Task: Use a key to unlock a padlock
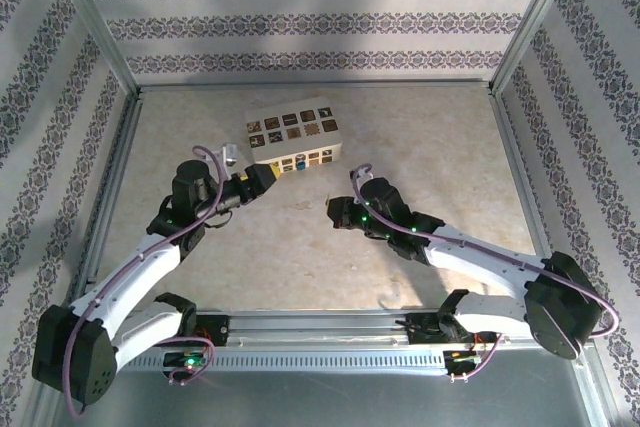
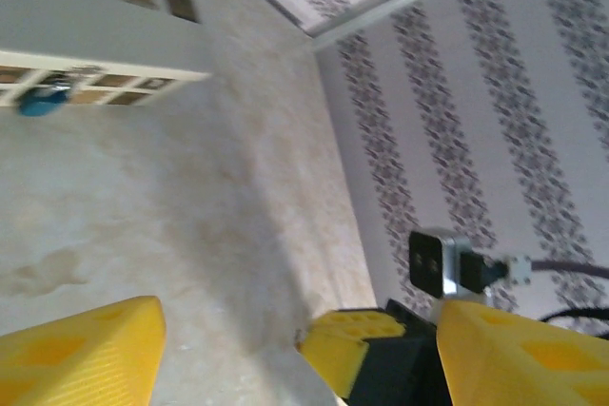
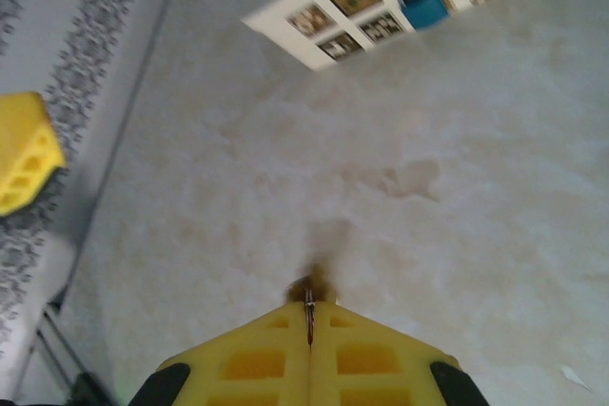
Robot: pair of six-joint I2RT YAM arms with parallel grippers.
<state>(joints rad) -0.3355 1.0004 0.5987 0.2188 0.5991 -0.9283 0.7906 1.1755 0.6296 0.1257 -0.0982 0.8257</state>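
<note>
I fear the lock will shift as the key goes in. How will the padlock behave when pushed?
The padlock is small, so it is probably light and likely gives way easily. It seems hooked onto the side of the cream box, so it may swing rather than slide. Nothing visibly grips the box, so it might shift too.

The padlock [image 3: 425,9] is showing blue, the key [image 3: 308,317] dark, the box [image 1: 292,135] cream with dark patterned squares, the table [image 1: 430,147] mottled beige.

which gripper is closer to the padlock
Left. The left gripper is close beside the padlock, to its left; the right gripper, shut on the key, is farther, toward the near edge.
</note>
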